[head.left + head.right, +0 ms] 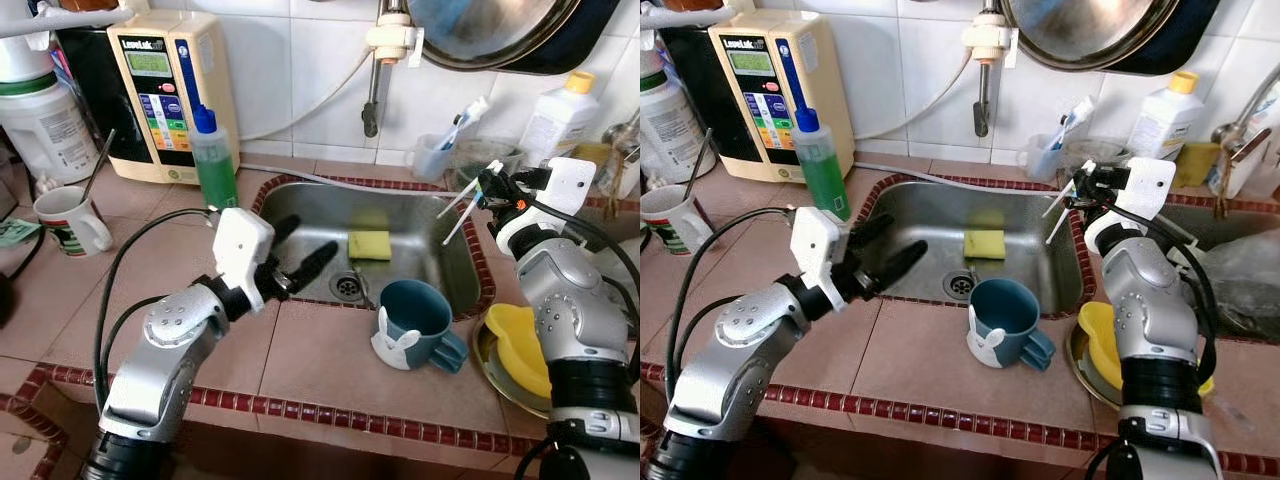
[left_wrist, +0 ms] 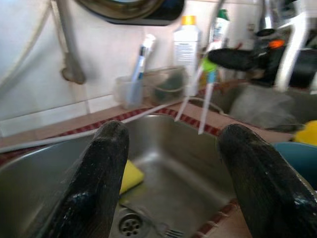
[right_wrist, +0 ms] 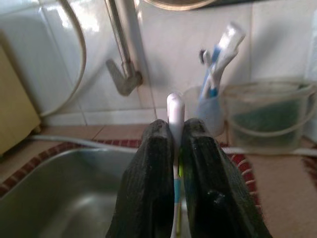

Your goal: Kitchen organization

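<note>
Toothbrushes (image 1: 462, 203) sit clamped in my right pincer (image 3: 174, 148) above the sink (image 1: 455, 265), not yet in the cup (image 1: 432, 157); left pincer (image 1: 300, 260) gapes empty.

Blue mug (image 1: 415, 325) at sink's (image 1: 405, 215) front rim.

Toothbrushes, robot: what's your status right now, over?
Right gripper shut on toothbrushes, above sink's right rim. Left gripper open, empty, over sink. Toothbrush cup ahead.

Two mugs — blue one (image 1: 415, 322), white one (image 1: 72, 220) — one yellow sponge (image 1: 369, 245), one green soap bottle (image 1: 213, 160).
</note>
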Available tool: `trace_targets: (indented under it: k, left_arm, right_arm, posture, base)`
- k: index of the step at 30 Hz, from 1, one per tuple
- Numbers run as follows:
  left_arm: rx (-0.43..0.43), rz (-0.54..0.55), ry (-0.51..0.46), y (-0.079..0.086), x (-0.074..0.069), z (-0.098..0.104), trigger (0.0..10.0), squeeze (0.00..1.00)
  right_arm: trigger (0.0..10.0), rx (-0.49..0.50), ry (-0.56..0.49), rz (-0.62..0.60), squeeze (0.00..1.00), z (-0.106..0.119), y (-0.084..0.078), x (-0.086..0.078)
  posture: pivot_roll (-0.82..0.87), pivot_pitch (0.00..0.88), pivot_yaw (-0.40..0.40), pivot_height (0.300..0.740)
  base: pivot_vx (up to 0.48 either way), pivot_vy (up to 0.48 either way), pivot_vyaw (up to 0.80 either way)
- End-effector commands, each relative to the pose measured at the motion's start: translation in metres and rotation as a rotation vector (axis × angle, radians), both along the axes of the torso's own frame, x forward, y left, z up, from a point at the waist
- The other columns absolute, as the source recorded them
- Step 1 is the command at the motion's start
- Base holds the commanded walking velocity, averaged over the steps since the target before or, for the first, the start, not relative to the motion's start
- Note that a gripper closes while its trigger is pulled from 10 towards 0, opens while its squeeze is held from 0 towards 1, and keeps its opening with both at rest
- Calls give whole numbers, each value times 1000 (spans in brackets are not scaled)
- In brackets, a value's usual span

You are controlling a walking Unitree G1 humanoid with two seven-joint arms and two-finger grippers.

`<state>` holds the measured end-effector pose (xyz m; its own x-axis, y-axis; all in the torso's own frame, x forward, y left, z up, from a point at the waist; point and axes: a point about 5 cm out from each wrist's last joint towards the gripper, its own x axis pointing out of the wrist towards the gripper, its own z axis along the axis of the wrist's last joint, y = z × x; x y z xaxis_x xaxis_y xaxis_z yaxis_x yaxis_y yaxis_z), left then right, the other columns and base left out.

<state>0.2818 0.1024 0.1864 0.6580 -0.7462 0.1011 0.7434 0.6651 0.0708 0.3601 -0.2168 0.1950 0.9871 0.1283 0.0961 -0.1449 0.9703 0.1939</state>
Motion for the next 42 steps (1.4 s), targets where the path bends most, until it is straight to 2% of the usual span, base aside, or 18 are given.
trace_targets:
  k: [1,9,17,22,23,24,25,27,34,42]
  left_arm:
    - [14,-44,4,-4,-5,4,10000,0]
    - [7,-62,11,-7,-6,6,10000,0]
    - [-17,-71,13,-12,-10,12,10000,0]
    - [-29,-37,23,-9,-5,11,10000,0]
    - [-33,-34,24,-9,-5,11,10000,0]
    - [-36,-34,24,-9,-5,12,10000,0]
    - [-36,-34,24,-9,-5,12,10000,0]
    - [-35,-48,25,-11,-7,12,10000,0]
    - [-29,-74,29,-14,-9,10,10000,0]
    - [-30,-64,21,-13,-5,12,10000,0]
  right_arm:
    - [10000,4,1,40,0,2,-1,6]
    - [10000,64,49,99,0,-6,2,17]
    - [10000,98,92,209,0,-15,18,26]
    - [10000,101,109,261,0,-19,24,27]
    - [10000,109,112,266,43,-19,24,27]
    - [10000,117,114,269,788,-19,24,28]
    - [10000,117,114,269,788,-19,24,28]
    - [10000,123,111,289,1000,-19,25,28]
    - [10000,102,109,297,1000,-19,24,29]
    - [10000,106,95,294,1000,-15,21,31]
  posture:
    - [-49,82,32,740]
    - [-39,84,26,740]
    - [-29,75,11,740]
    - [-29,65,5,740]
    - [-29,65,5,740]
    - [-29,65,5,740]
    - [-29,65,5,740]
    - [-31,55,5,740]
    - [-36,45,5,740]
    - [-35,38,6,740]
  base:
    - [0,0,0]
    - [0,0,0]
    - [0,0,0]
    - [0,0,0]
    - [0,0,0]
    - [0,0,0]
    - [0,0,0]
    - [0,0,0]
    - [0,0,0]
    - [0,0,0]
